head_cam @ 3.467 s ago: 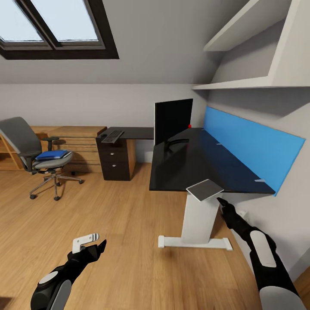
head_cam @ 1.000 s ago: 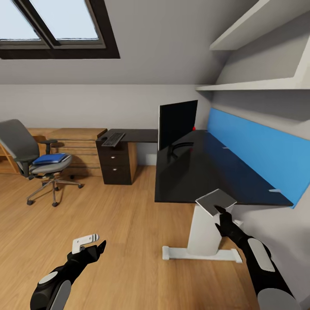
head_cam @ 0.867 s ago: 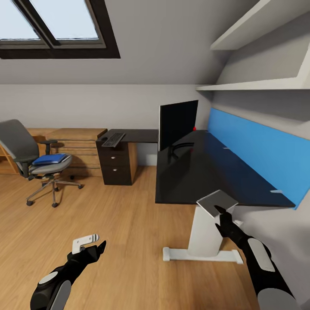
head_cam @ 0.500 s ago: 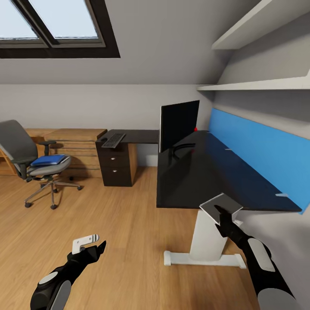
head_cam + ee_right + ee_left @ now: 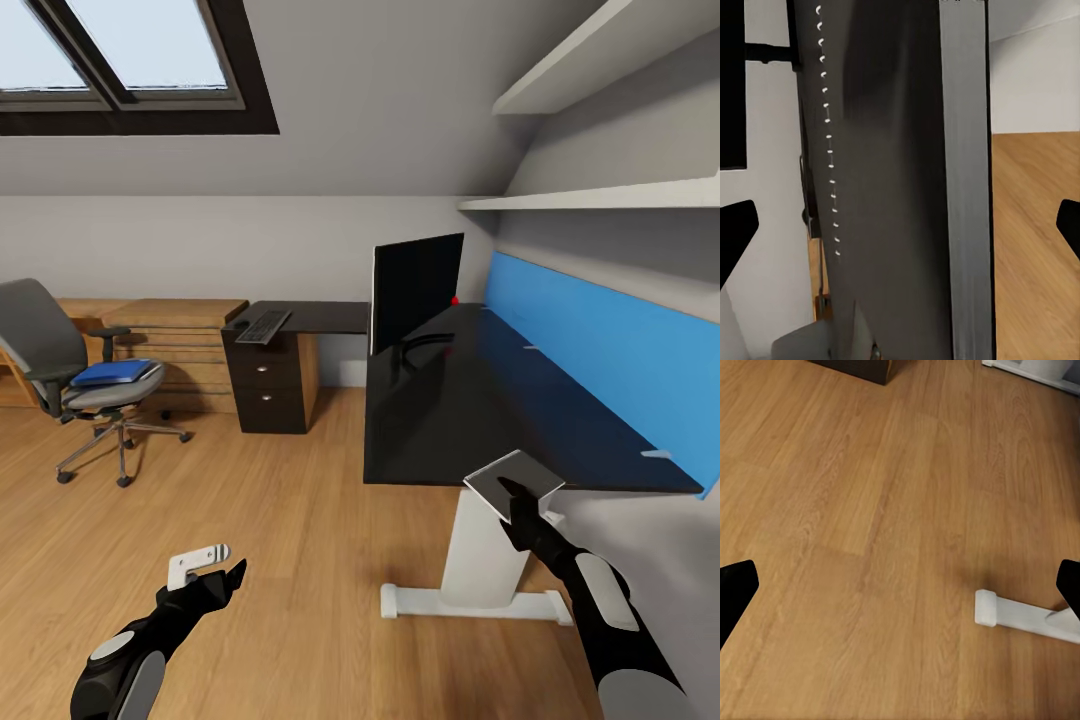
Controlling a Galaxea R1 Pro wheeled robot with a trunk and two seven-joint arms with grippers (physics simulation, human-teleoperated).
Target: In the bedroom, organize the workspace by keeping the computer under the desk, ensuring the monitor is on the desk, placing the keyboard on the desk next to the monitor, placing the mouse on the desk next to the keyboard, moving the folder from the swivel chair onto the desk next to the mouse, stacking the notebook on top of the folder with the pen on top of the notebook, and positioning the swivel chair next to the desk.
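The grey notebook lies on the near edge of the black desk, one corner overhanging. My right gripper is open at that corner. In the right wrist view the notebook sits close up between the spread fingertips. Low over the floor, my left gripper is open and empty. The monitor stands on the desk. On the desk's far wing lies the keyboard. The blue folder rests on the swivel chair at the left. Computer, mouse and pen are not made out.
A white desk leg and foot stand just ahead of my right arm. A blue panel backs the desk under white shelves. The black drawer unit and low wood cabinets line the far wall. Wood floor lies open at left.
The camera has moved closer to the desk. My right gripper, below and right of the notebook 3.5 s ago, now overlaps its near corner. The left arm has not moved.
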